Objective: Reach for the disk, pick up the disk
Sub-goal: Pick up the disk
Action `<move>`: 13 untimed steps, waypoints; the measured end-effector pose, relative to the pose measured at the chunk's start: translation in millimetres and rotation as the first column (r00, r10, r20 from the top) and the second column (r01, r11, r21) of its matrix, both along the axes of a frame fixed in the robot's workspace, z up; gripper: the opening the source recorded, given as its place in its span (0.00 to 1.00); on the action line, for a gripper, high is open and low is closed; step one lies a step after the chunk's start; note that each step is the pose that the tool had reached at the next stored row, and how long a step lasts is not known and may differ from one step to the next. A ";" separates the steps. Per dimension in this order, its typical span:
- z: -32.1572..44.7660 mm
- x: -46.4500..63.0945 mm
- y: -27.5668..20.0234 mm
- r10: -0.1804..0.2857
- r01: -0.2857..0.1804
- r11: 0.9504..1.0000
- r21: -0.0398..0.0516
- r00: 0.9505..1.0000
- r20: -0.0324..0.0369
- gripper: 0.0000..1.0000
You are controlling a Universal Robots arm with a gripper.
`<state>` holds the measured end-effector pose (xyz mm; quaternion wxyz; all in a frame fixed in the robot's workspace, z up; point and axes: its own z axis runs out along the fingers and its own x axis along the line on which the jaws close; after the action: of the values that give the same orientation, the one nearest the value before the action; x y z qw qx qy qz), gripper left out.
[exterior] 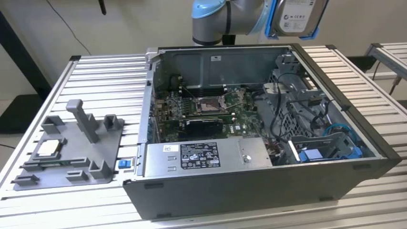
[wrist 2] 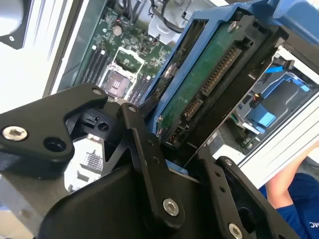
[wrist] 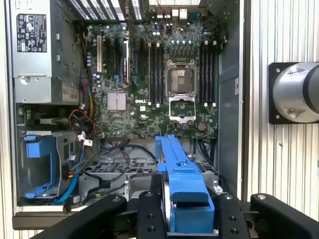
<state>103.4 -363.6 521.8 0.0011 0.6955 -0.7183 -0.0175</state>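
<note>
The disk [exterior: 297, 16] hangs high above the back of the open computer case, its white label facing the exterior view and its bright blue carrier frame showing along the edge. My gripper [wrist 2: 182, 149] is shut on the disk [wrist 2: 204, 84]; in the second wrist view the black fingers [wrist 2: 144, 149] clamp its lower end and its green circuit board side faces the camera. In the first wrist view the blue carrier edge of the disk [wrist: 179, 169] sticks out between the gripper's [wrist: 187, 214] black fingers, over the motherboard.
The open computer case [exterior: 254, 186] lies on a slatted metal table [exterior: 95, 81], with motherboard [exterior: 203, 112], power supply [exterior: 197, 155] and an empty blue bracket [exterior: 315, 155] in the drive bay. A grey fixture [exterior: 76, 157] carrying a small square chip [exterior: 51, 147] stands on the exterior view's left. A person's blue sleeve [wrist 2: 294, 199] shows beside the case.
</note>
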 end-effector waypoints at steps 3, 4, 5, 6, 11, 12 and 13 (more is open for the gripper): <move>-0.3 -1.9 -5.7 0.000 0.000 1.000 0.000 1.000 0.000 0.00; -0.4 -2.5 -7.6 0.000 0.000 1.000 0.000 1.000 0.000 0.00; -0.6 -3.1 -9.5 0.000 0.000 1.000 0.000 1.000 0.000 0.00; -0.6 -3.7 -11.5 0.000 0.000 1.000 0.000 1.000 0.000 0.00; -1.1 -6.1 -20.6 0.000 0.000 1.000 0.000 1.000 0.000 0.00; -1.2 -6.5 -22.3 0.000 0.000 1.000 0.000 1.000 0.000 0.00; -1.4 -6.8 -23.9 0.000 0.000 1.000 0.000 1.000 0.000 0.00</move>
<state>96.6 -387.5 520.5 0.0011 0.6955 -0.7183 -0.0175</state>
